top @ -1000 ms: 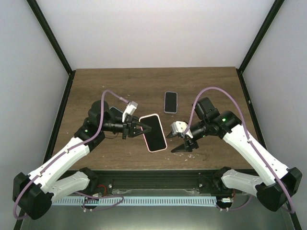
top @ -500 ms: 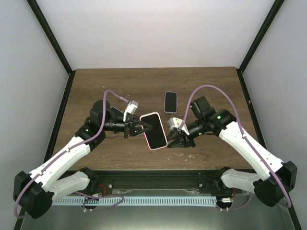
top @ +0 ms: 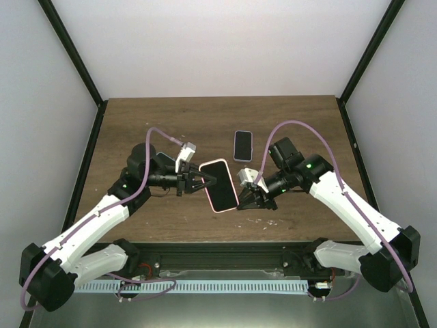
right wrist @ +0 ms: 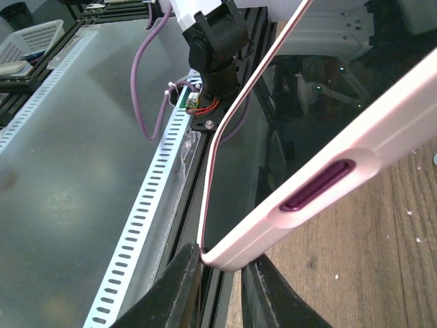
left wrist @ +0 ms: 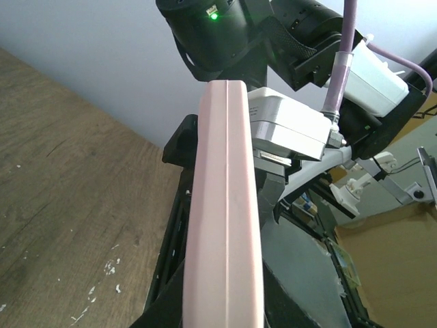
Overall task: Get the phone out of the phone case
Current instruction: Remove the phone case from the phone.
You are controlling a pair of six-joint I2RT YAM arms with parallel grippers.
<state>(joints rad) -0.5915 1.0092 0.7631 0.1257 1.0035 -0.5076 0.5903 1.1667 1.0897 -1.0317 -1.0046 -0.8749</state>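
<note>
Wooden worktop (top: 136, 130), white-walled booth: phone (top: 220, 188), black screen up, sits inside pink case (left wrist: 225, 225), held raised between two arms. Left tool (top: 199, 182) clamped on case's left edge. Right tool (top: 243, 199) straddles case's near right corner, fingers narrowly apart, one each side; firm grip cannot be told. Second phone (top: 242, 145) lies farther back.

The phone (top: 220, 188), in its case (left wrist: 225, 205), is held above the middle of the table (top: 136, 123). The left gripper (top: 198, 182) is at its 9 o'clock, clasping that edge. The right gripper (top: 244, 199) is at its 4 o'clock, with a case corner between its fingers. A second phone (top: 242, 145) lies on the table at 1 o'clock, behind and apart.
</note>
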